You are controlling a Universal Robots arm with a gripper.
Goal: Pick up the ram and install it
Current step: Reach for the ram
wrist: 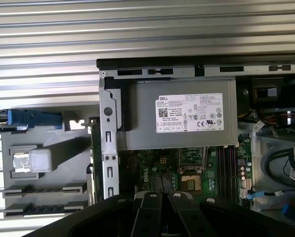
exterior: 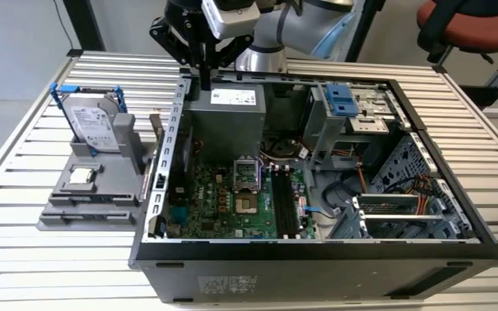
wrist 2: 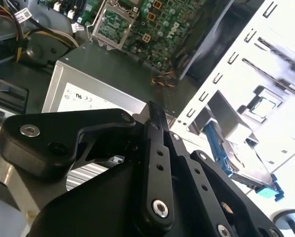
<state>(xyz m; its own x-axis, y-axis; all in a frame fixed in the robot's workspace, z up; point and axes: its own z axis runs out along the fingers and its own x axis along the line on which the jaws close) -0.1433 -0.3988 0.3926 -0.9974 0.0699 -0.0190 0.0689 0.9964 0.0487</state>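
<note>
Exterior view: the gripper hangs with fingers together on nothing above the computer case's back wall. What appears to be the ram sits in the long slots at the near end of the grey fixture, towards the worktop's edge on the exterior view's left. Judged: pick-up and installation are both outstanding.

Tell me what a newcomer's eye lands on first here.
The open computer case lies in the middle of the exterior view, its green motherboard bared. The black gripper hangs over the case's far corner, above the grey power supply. At the exterior view's left, a hard drive in a blue bracket stands on a grey holder.
</note>
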